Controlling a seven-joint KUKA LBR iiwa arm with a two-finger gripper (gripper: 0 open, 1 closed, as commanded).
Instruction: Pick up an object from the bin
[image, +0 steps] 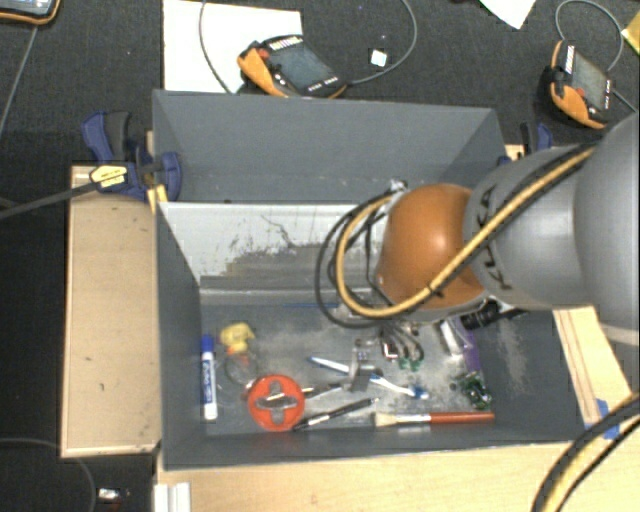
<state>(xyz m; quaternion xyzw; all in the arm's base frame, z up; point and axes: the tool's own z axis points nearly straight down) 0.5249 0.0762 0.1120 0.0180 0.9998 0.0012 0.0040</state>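
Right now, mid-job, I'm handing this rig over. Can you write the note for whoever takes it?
End effector: low in the bin, right of centre, above a silver-and-blue tool. Nothing is visibly held.
Nearby: black pen and red-handled brush along the front wall, green circuit board to the right.
Further left: red disc, yellow lump, blue marker by the left wall.
Done: arm is down in the bin.
Left: grasp one thing and lift it out.

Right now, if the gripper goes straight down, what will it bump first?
Probably the pale blue stick lying just under the gripper. Depth is hard to judge, so it could slip past it.
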